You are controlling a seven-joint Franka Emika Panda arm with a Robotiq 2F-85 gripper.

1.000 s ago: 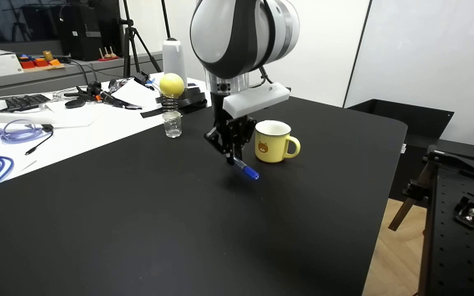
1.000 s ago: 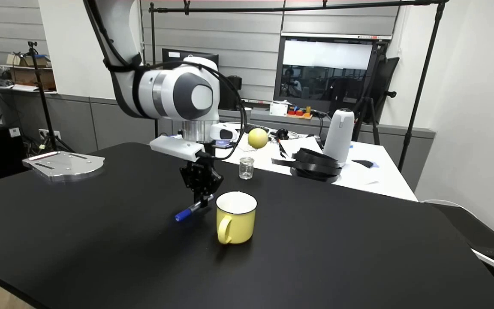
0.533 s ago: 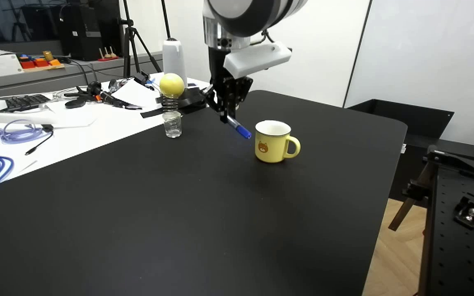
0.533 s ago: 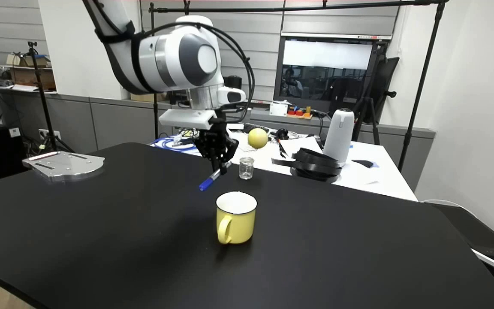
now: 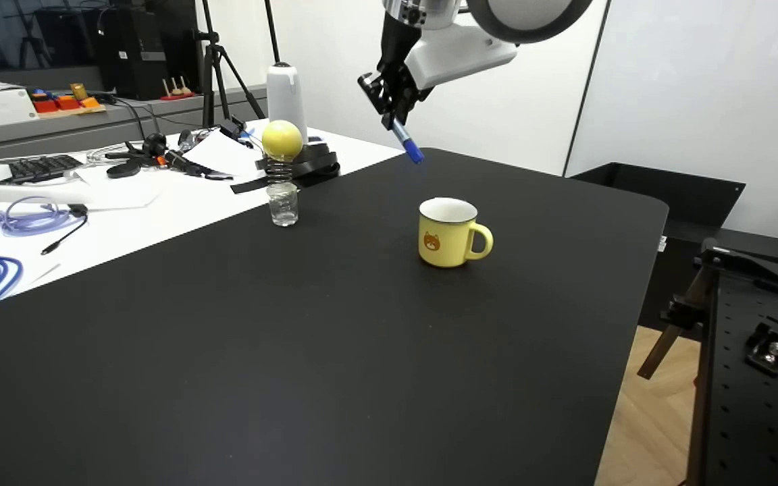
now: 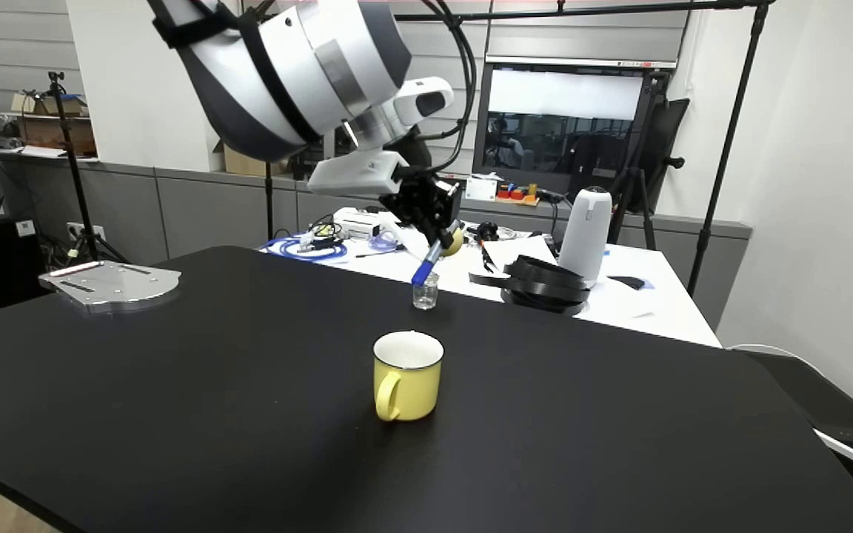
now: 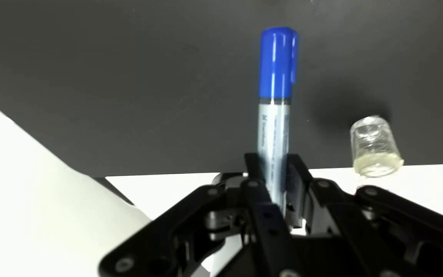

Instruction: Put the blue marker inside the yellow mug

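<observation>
The blue marker, with its white barrel and blue cap, is held in my gripper in both exterior views [image 5: 410,145] [image 6: 426,267]. It hangs tilted, cap end down, in the air above the table. In the wrist view the marker [image 7: 277,65] points away from the fingers, cap outward. My gripper [image 7: 273,163] is shut on the rear of its barrel; it also shows in both exterior views [image 5: 391,123] [image 6: 443,235]. The yellow mug stands upright on the black table in both exterior views [image 5: 437,237] [image 6: 417,389], below and apart from the marker. It is out of the wrist view.
A small clear glass [image 5: 284,204] stands near the black table's edge [image 6: 425,297], also in the wrist view [image 7: 373,140]. A yellow ball [image 5: 282,140] is behind it. A white table [image 6: 637,285] with cables and black straps [image 6: 541,285] adjoins. A metal plate [image 6: 112,287] lies at the far left.
My gripper has risen from near the table with the marker in it and moved toward the glass side in an exterior view. The gripper has tilted. The mug has not moved.
</observation>
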